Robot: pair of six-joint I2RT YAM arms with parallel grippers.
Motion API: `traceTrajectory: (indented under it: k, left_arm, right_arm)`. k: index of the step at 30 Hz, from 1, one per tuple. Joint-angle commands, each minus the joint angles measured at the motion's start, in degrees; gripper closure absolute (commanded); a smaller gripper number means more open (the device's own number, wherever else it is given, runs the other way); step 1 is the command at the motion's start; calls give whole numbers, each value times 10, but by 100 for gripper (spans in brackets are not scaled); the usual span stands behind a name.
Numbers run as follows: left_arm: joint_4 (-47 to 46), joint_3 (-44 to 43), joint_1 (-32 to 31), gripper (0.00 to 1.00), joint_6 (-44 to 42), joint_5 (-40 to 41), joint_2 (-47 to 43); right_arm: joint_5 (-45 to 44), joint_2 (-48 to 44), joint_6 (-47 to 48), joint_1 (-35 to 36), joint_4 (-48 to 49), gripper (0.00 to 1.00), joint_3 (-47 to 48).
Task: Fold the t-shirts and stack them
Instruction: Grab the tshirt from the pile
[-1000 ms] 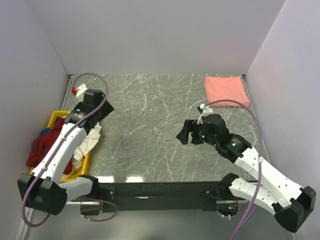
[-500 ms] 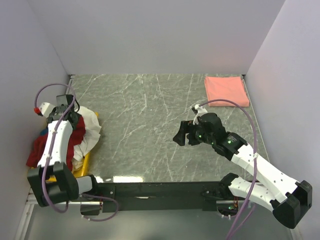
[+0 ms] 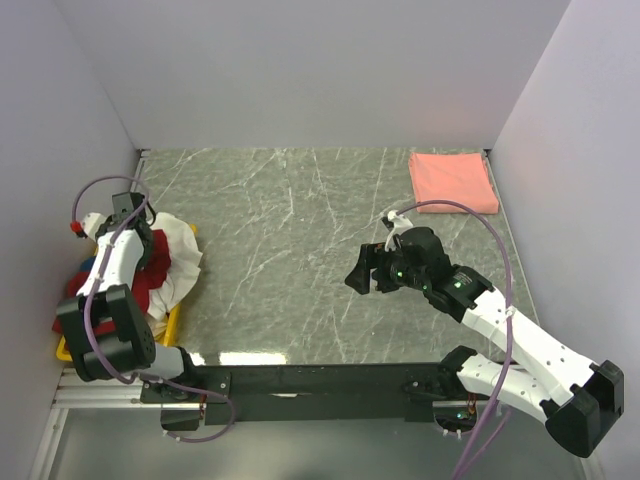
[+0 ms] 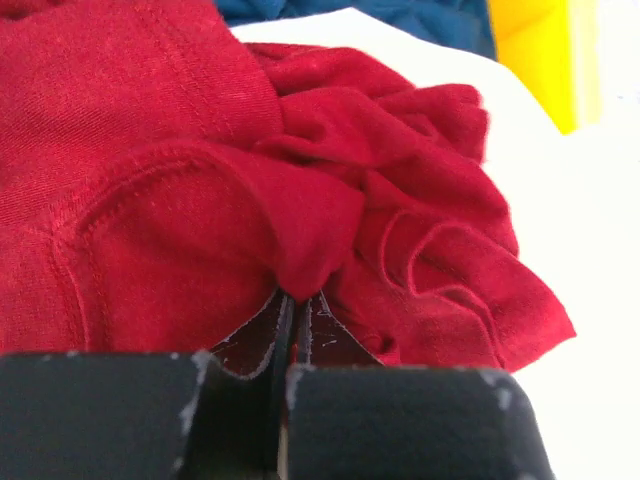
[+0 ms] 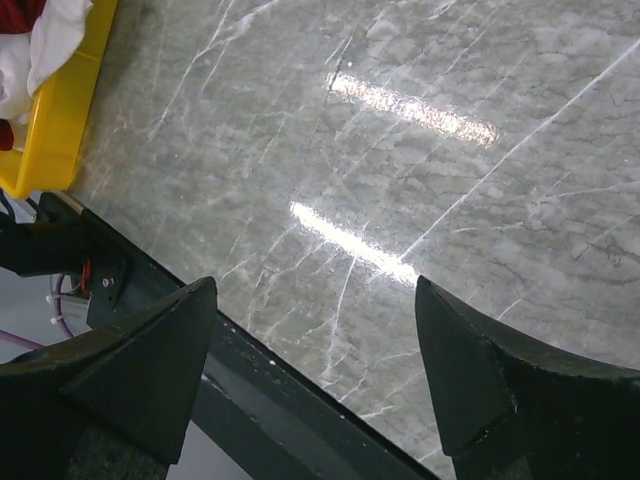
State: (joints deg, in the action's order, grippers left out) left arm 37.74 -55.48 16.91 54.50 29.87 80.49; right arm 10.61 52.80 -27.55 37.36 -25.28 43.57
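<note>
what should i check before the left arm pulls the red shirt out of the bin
1. Left end effector shut on the red shirt: ok, a fold is pinched between its fingers.
2. Only red cloth in the grip: ok in the wrist view.
3. Red shirt free of the white shirt and blue shirt beside it: cannot tell.
4. Right end effector open and empty: ok, it hangs over the table.
5. Folded pink shirt out of the way: ok, at the far right corner.
6. Bin will stay put during the pull: cannot tell.
</note>
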Motion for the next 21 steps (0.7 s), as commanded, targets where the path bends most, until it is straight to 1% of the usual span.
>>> traceTrajectory:
  k: [1,6,8,9,10,11,12,13,15,16,18,19,21]
  left_arm:
    - [-15,-37,1,99,-22,-11,-33]
    - [-15,-82,1,99,-69,-58,-129]
    - [-20,-108,1,100,-95,-101,-162]
    - [-25,-119,1,100,-103,-117,-171]
    - [-25,-145,1,100,-118,-156,-177]
    - [-23,-159,1,100,-123,-171,-186]
    - [-23,-173,-1,100,-130,-188,-189]
    - [-28,-201,-1,100,-134,-224,-192]
    - [-34,-232,-8,100,-134,-255,-197]
    - [-44,-266,-13,100,-131,-267,-197]
    - [-61,-300,-32,100,-126,-304,-191]
    - [-69,-338,-42,100,-124,-314,-186]
    - [-80,-385,-83,100,-127,-336,-156]
  right_arm:
    - [6,-15,8,3,20,14,-2]
    - [12,-13,9,3,18,15,2]
    - [13,-11,9,3,17,14,3]
    - [13,-10,10,3,18,15,5]
    - [13,-10,9,3,19,15,4]
    - [14,-9,9,2,21,15,5]
    - [13,-6,9,3,21,15,5]
    - [16,-4,9,3,20,15,6]
    - [15,2,8,2,18,15,12]
    - [14,3,8,3,19,15,14]
    - [13,8,9,3,19,15,20]
    - [12,9,9,3,19,15,22]
    - [6,13,9,2,19,16,28]
